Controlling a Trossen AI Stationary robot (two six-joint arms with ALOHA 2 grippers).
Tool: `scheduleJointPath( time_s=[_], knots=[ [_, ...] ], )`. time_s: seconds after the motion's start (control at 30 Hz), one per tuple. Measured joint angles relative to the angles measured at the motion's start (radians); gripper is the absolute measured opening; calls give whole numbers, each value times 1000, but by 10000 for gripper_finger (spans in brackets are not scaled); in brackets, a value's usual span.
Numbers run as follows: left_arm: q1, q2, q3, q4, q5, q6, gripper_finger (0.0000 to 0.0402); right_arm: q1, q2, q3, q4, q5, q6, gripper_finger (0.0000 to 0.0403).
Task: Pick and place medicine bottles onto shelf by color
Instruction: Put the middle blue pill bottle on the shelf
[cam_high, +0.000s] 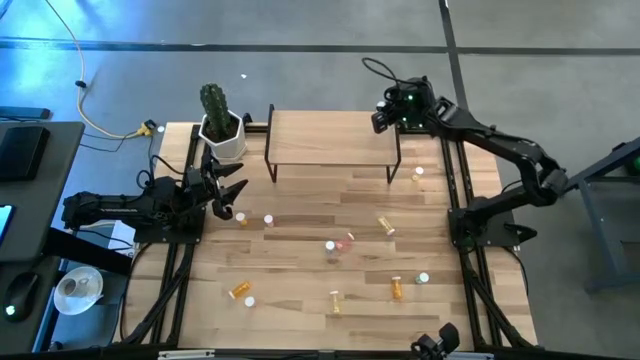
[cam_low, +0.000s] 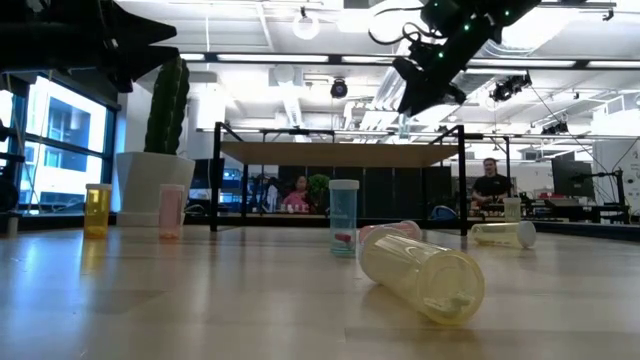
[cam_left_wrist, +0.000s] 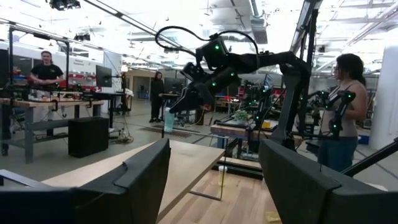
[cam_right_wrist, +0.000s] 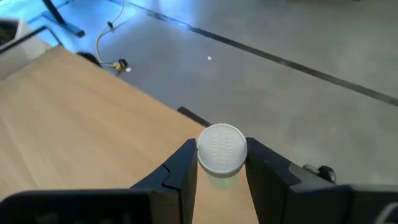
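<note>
Over the right rear corner of the shelf my right claw hangs in the air, well above the board; its fingers are drawn in narrow on a small bottle, gripped upright by the body just under its white ribbed cap (the body looks pale, though I cannot settle its colour from here). In the left wrist view that same bottle shows as a pale bluish tube at the claw's tip, clear of the shelf top below it; the shelf top itself carries nothing that I can see.

My left claw waits raised at the left side of the table, near the white pot with the cactus; its fingers stand wide apart and hold nothing.

The other bottles remain on the table in front of the shelf; one white-capped bottle stands below my left claw, another a little further right; a pink one and its neighbour sit near the middle; orange ones lie at the near left and near right; a yellow one lies tilted right of centre; one rests by the shelf's right legs.

People stand in the room beyond the table.
</note>
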Motion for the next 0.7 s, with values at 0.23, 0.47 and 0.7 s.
scheduleJointPath(
  time_s=[0.23, 0.47, 0.7],
  knots=[
    [0, 0, 0, 0, 0, -2, 239, 4, 20, 3, -15, -20, 22, 103],
    [0, 0, 0, 0, 0, -8, 239, 4, 72, 3, -19, -19, 21, 103],
    [0, 0, 0, 0, 0, -9, 239, 4, 102, 3, -21, -11, 16, 103]
  ],
)
